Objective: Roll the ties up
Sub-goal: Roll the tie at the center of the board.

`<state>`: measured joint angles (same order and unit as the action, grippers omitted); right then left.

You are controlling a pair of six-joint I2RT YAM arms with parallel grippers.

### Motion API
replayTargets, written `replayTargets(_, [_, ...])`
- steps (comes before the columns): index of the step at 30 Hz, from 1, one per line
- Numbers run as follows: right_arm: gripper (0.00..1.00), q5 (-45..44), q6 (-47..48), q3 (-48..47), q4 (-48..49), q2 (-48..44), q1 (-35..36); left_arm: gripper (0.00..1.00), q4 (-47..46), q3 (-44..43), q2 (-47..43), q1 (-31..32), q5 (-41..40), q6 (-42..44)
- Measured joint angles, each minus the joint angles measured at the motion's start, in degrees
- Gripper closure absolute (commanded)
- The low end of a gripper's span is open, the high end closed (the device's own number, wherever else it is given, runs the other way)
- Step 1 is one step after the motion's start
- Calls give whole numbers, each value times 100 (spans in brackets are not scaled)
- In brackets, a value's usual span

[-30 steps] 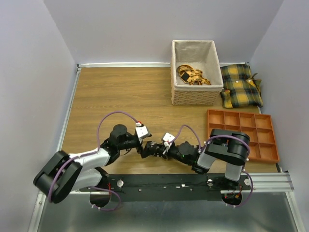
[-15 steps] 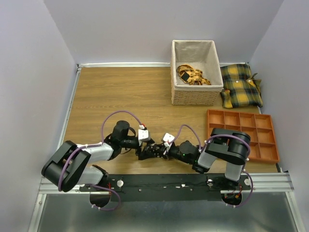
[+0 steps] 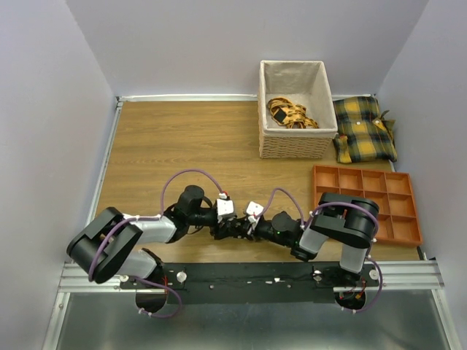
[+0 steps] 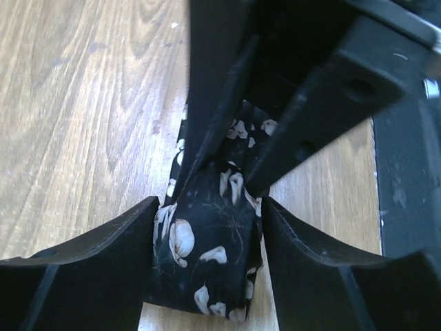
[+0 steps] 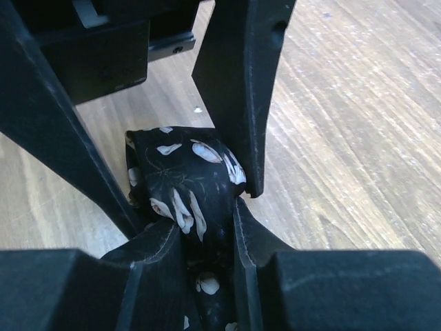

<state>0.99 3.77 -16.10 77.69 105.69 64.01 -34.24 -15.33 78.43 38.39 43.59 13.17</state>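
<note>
Tie [image 4: 207, 255]: black, pale flower print, partly wound into a small coil. It sits on the table [image 3: 182, 146] near the front edge, about centre, between the two arms. From the top view it is mostly hidden under the fingers.

Right gripper [image 5: 207, 227]: narrow gap, fingers pinched on the fabric at the coil's near side. No change in its grip over the last second, so it is the anchor.

Left gripper [image 4: 210, 214]: this is the change. A second ago it stands wide open, off to the left of the coil. Now the arm has swung in toward centre and the jaws have come partway together around the roll. Its pads [image 4: 103, 262] lie against both flanks of the coil, with the right gripper's fingers coming in between from the far side. Contact looks made on each side; how firm the squeeze is, I cannot tell.

Reading: looks like a hand-over or a two-sided hold on an unfinished roll. With the left closing on it, the coil should keep its shape if the right lets go. Risk is a loose outer wrap springing open.

Further out: a wicker basket [image 3: 298, 146] at far right with orange-yellow strips inside, plaid cushions [image 3: 365, 127] beside it, and an orange compartment tray [image 3: 365, 204] at near right.
</note>
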Motion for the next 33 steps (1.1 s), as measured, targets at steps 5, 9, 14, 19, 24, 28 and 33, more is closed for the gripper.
replayTargets(5, [99, 57, 11, 15, 2, -7, 2, 34, 369, 98, -396, -9, 254, 374])
replayTargets(9, [99, 61, -28, 66, -297, -243, -26, 31, 385, 98, -389, -7, 291, 409])
replayTargets(14, [99, 50, -79, -133, -1075, -533, -114, 30, 146, 11, 46, 11, 254, 396])
replayTargets(19, [99, 11, -74, -216, -1126, -481, -177, 40, 133, -173, 293, 42, 114, 396])
replayTargets(24, [99, 2, -70, -181, -1084, -483, -188, 32, 192, -181, 262, 48, 144, 586])
replayTargets(28, [99, 24, -31, -162, -1073, -498, -188, 26, 610, -203, 101, -11, 472, 1156])
replayTargets(33, [99, 7, -22, -142, -1115, -540, -190, 39, 1384, -535, 179, -57, 739, 1971])
